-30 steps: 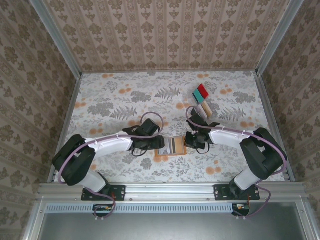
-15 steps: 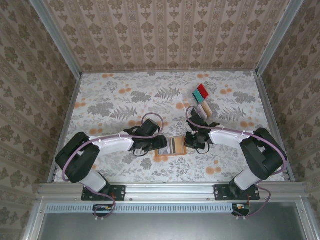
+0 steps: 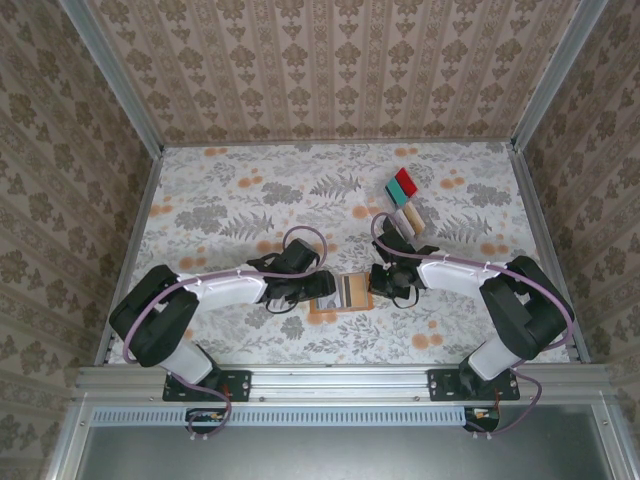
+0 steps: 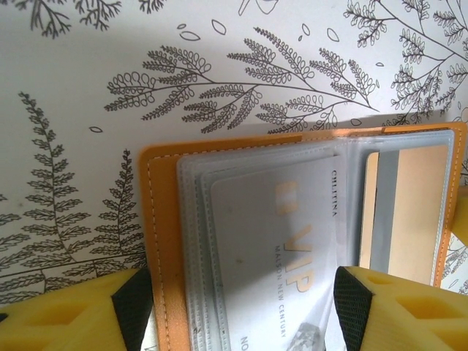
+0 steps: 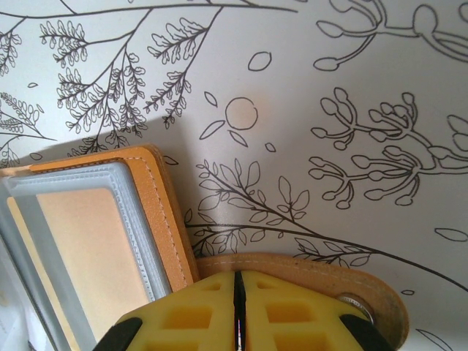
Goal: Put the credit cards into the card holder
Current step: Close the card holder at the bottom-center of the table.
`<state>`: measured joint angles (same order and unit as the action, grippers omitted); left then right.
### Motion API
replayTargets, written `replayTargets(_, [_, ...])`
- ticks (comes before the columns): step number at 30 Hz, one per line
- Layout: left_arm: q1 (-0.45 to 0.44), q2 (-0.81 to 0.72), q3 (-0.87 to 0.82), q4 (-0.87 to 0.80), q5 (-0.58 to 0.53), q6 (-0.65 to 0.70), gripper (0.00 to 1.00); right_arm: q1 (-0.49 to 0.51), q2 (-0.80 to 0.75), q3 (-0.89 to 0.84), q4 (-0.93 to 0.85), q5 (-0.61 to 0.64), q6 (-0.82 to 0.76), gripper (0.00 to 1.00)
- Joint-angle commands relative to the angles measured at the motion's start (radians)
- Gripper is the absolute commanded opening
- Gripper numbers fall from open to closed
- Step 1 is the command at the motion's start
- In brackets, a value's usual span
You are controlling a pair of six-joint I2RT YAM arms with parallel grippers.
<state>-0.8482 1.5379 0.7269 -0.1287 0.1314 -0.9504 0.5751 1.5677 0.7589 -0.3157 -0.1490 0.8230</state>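
Left wrist shows left gripper [image 4: 241, 296] jaws spread astride the card holder [image 4: 162, 241], right gripper [image 5: 238, 296] jaws closed pinning its tab [image 5: 351, 281]; the white card [image 4: 270, 234] already sits in its sleeve.

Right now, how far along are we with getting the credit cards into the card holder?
Partly done. The open card holder already has a white VIP card and a beige card in its sleeves. The left hand straddles it, open; the right hand is shut at its snap tab. A red card, a teal card and pale cards wait farther back.
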Motion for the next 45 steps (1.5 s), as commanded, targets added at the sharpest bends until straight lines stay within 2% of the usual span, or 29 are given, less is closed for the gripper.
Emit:
replayTargets(1, [0.003, -0.005, -0.021, -0.005, -0.023, -0.012, 0.70, 0.029, 0.046, -0.035, -0.039, -0.020, 0.019, 0.11])
replayTargets(15, [0.001, -0.118, -0.041, 0.113, 0.036, -0.034, 0.50, 0.032, 0.051, -0.038, -0.033, -0.017, 0.023, 0.11])
replayTargets(21, [0.001, -0.162, -0.070, 0.190, 0.060, -0.061, 0.51, 0.032, 0.051, -0.036, -0.031, -0.019, 0.024, 0.11])
replayTargets(27, [-0.015, -0.126, -0.039, 0.255, 0.126, -0.061, 0.52, 0.036, 0.053, -0.033, -0.024, -0.028, 0.028, 0.11])
replayTargets(35, [-0.062, -0.001, 0.076, 0.284, 0.184, -0.034, 0.54, 0.037, 0.037, -0.050, 0.001, -0.040, 0.046, 0.11])
replayTargets(45, [-0.079, 0.146, 0.094, 0.373, 0.196, -0.110, 0.57, 0.034, -0.051, -0.055, -0.030, -0.002, 0.064, 0.16])
